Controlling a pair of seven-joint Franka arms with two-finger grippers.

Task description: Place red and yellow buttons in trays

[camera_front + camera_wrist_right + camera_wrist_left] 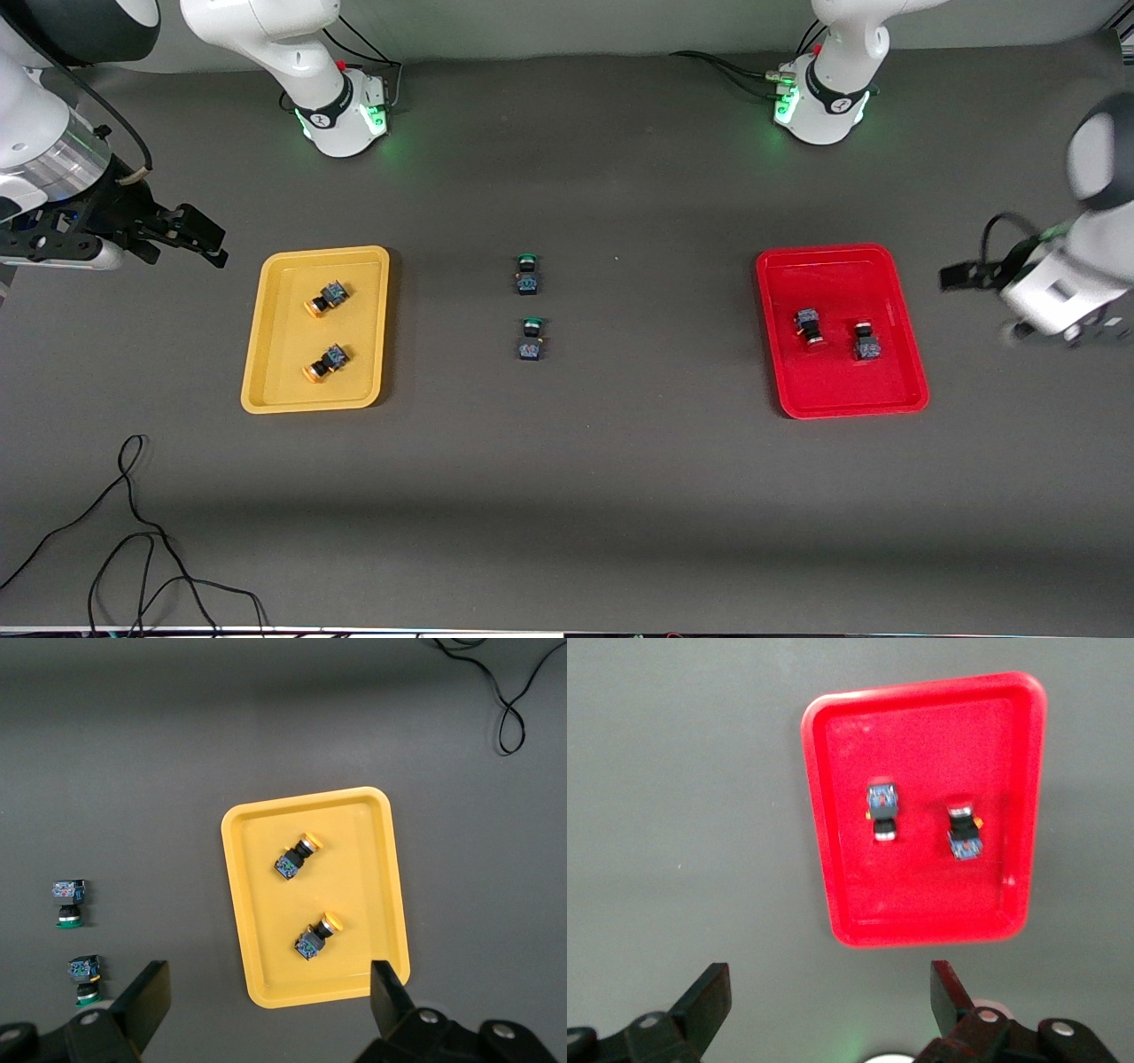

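Note:
Two yellow-capped buttons (326, 297) (325, 361) lie in the yellow tray (257, 354) toward the right arm's end of the table. Two red-capped buttons (808, 326) (866, 341) lie in the red tray (771, 354) toward the left arm's end. My right gripper (208, 241) is open and empty, up beside the yellow tray at the table's end; its wrist view (270, 997) shows the tray (235, 904) and both buttons (295, 857) (317, 936). My left gripper (966, 283) is open and empty, up beside the red tray; its wrist view (830, 997) shows that tray (818, 815) and its buttons (882, 811) (963, 831).
Two green-capped buttons (527, 275) (531, 339) stand on the dark table between the trays, also in the right wrist view (67, 902) (82, 977). A loose black cable (133, 532) lies near the front edge at the right arm's end.

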